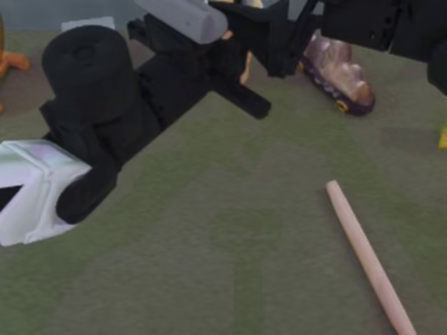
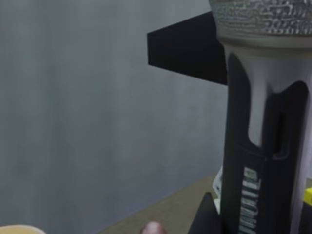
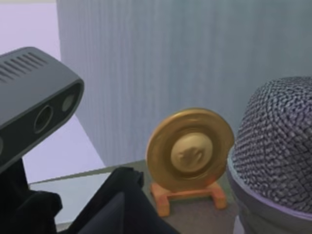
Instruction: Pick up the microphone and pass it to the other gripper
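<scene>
Two grippers close together over the far part of the table (image 1: 209,244), just left of the purple skate (image 1: 341,77). Left gripper (image 1: 236,77) reaching in from far left of the skate. Right gripper (image 1: 278,56) reaching in past the skate from its right. Microphone (image 2: 265,146) right by both of them, very big and close in both wrist views, with a round silver mesh head at one end and a dark handle with pale letters at the other. Hard to find in the top view, hidden among the black arms left of the skate. Cannot tell if either gripper's fingers are spread, pressed together or pinching the microphone. One black wedge shape (image 2: 187,48) poking out beside the mesh head; cannot tell whose it is. Grey camera (image 3: 34,105) of the left arm near the microphone. Gold disc (image 3: 191,150) on an orange stand (image 3: 187,195) behind the microphone, by the grey wall (image 3: 170,58). Long pink rod (image 1: 369,259) flat on the table, well apart from the skate, toward the front edge.
</scene>
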{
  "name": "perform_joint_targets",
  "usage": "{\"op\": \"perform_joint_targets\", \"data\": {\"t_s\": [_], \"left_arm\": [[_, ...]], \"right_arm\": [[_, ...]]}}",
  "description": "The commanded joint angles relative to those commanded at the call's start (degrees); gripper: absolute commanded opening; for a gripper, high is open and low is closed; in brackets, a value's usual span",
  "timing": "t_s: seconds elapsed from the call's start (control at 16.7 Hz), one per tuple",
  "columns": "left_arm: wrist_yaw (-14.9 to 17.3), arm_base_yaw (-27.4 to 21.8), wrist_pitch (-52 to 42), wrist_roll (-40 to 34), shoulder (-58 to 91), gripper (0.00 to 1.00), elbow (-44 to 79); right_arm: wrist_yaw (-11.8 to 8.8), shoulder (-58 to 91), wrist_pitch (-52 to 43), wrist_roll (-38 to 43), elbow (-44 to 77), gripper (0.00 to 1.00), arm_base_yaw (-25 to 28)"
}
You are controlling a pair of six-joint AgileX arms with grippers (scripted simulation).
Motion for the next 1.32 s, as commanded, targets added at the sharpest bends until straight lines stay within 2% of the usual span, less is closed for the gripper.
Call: {"op": "perform_joint_targets", "data": {"t_s": [0.12,0.36,1.14,1.32], "left_arm": [[0.00,0.00,0.00,0.00,0.00,0.00,0.00],[0.00,0.00,0.00,0.00,0.00,0.00,0.00],[0.00,0.00,0.00,0.00,0.00,0.00,0.00],[0.00,0.00,0.00,0.00,0.00,0.00,0.00]], "right_arm": [[1.26,1.76,0.25,0.05,1.53,1.00,1.23],[1.32,1.84,0.26,0.06,1.60,1.00,1.29],[1.32,1.84,0.26,0.06,1.60,0.02,1.29],[1.32,1.84,0.26,0.06,1.60,0.00,1.29]]}}
